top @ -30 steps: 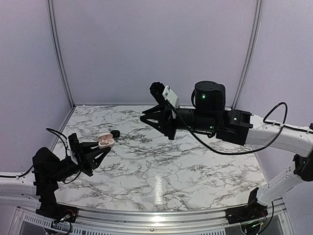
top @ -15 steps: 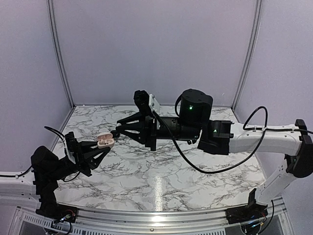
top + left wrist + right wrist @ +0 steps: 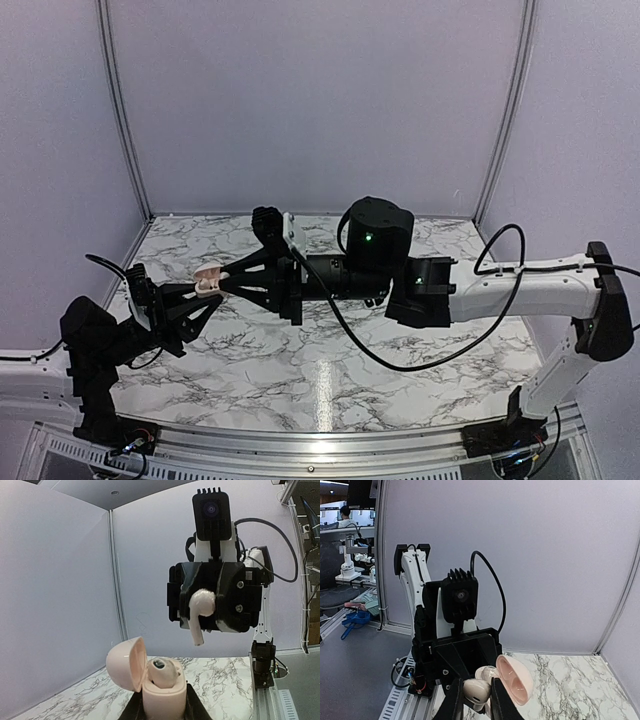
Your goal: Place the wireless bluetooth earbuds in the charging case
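— Spotted the small, rounded, pale pink-cream plastic charging case (image 3: 162, 694)?
— Yes. Clamped upright between the black fingers of the left gripper (image 3: 203, 293), raised off the table at the left of the overhead view. Hinged lid (image 3: 126, 661) swung back, leaning left in the left wrist view.
— Anything inside?
— Holds the 1st earbud (image 3: 161, 670), glossy pale pink plastic, seated in the hollow with a dark spot facing up.
— And where to look for the 2nd earbud (image 3: 201, 611)?
— Pinched in the right gripper (image 3: 226, 283). Same pale pink, rounded head squeezed between 2 black fingers, stem pointing down. Hangs higher than the case and to its right in the left wrist view, with a clear gap between. Seen from the right wrist, overlaps the case body; hard to judge depth there.
— So both grippers closed on something?
— Correct: left tight around the case body, right tight on the loose earbud.
— Surroundings?
— Below, a white marble-patterned table (image 3: 330, 350) with grey veins. Reaching in from the right, nearly level, the black-and-white right arm (image 3: 500, 290), trailing a looping black cable (image 3: 400, 368) and showing a small green light (image 3: 367, 238). Behind, pale lilac wall panels (image 3: 320, 100) edged by silver rails (image 3: 118, 110).
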Controlling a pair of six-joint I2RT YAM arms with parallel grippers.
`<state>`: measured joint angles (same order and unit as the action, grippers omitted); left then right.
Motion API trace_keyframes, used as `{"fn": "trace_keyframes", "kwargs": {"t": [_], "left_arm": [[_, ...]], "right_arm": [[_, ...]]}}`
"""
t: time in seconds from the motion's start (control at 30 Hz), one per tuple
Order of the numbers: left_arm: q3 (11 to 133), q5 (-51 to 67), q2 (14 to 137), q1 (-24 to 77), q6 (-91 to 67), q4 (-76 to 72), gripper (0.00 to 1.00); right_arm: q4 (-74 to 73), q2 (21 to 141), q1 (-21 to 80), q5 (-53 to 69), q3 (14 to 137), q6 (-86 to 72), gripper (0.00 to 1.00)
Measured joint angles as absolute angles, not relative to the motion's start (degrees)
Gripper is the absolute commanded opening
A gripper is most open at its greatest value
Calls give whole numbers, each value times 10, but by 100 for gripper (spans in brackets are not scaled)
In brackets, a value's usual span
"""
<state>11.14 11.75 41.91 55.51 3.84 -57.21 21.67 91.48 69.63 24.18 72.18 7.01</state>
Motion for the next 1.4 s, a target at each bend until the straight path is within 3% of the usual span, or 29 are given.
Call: {"fn": "trace_keyframes", "kwargs": {"t": [1.4], "left_arm": [[111, 115, 423, 554, 39, -575, 0]], "right_arm": [[222, 971, 699, 209, 767, 58, 8]]}}
